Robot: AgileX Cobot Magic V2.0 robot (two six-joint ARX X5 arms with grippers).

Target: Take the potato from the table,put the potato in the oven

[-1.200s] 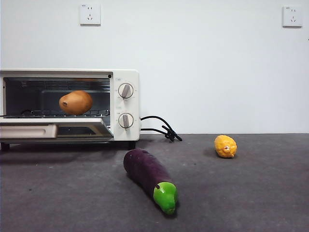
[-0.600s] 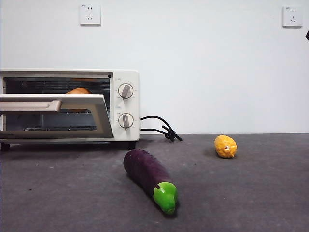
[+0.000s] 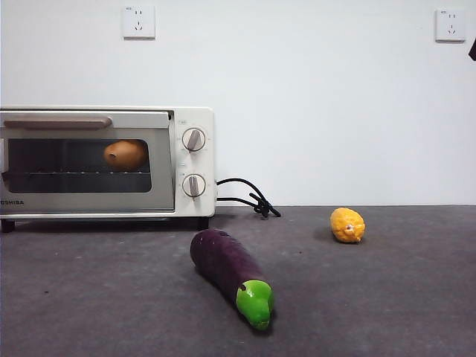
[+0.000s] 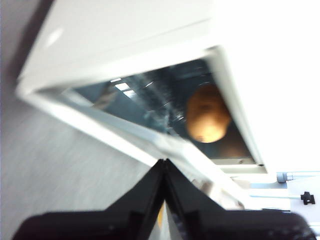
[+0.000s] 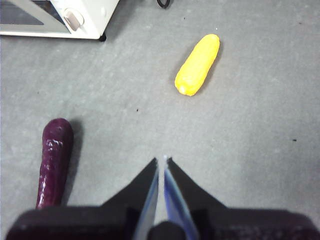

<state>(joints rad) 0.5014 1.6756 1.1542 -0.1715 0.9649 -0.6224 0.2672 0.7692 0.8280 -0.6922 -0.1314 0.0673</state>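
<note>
Hovering at the oven door, left gripper fingers pressed together, empty; potato inside. Right gripper fingers together above bench.

A plain white wall is seen behind. Two white sockets are set high on it.

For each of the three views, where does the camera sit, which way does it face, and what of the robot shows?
Front: low at table height, facing the oven with the potato inside; only a black tip top right.
Left wrist: close to the oven's glass door, potato behind; left gripper jaws together.
Right wrist: above the table, looking down; right gripper jaws together.
Front and right wrist share the eggplant and yellow fruit.
</note>
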